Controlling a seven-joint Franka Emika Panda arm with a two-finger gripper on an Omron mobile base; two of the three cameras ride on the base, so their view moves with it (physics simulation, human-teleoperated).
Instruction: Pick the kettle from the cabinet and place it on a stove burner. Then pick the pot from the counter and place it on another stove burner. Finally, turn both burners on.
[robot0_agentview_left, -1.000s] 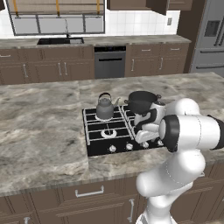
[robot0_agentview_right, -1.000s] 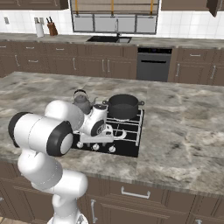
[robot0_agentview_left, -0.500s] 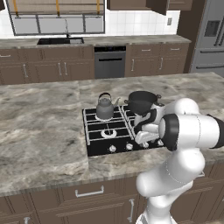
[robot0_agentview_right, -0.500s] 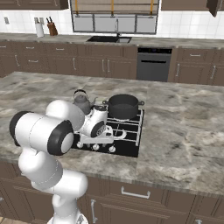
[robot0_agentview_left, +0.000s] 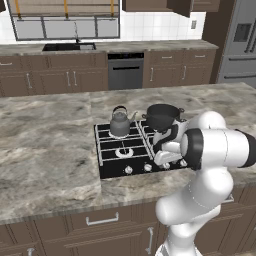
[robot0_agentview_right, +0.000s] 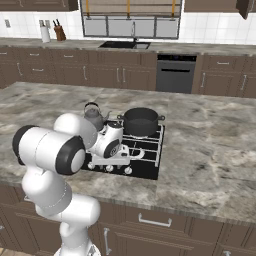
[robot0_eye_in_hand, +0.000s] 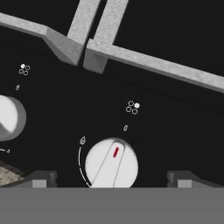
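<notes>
The grey kettle (robot0_agentview_left: 120, 123) (robot0_agentview_right: 93, 115) stands on the back left burner of the black cooktop (robot0_agentview_left: 112, 165). Beside it, on the back right burner, sits the dark pot (robot0_agentview_left: 162, 116) (robot0_agentview_right: 140, 121). My gripper (robot0_agentview_left: 165, 162) (robot0_agentview_right: 119, 162) (robot0_eye_in_hand: 112, 179) points down at the knob row along the cooktop's front edge. It is open, with its fingertips (robot0_eye_in_hand: 42, 178) on either side of a white knob (robot0_eye_in_hand: 113, 164) that has a red mark. Nothing is held.
A second knob (robot0_eye_in_hand: 8, 117) lies to the left, and grey grate bars (robot0_eye_in_hand: 94, 35) run above. The marbled island worktop (robot0_agentview_left: 45, 145) surrounds the cooktop. Beyond the aisle stand base cabinets, a sink (robot0_agentview_left: 68, 47) and a fridge (robot0_agentview_left: 240, 45).
</notes>
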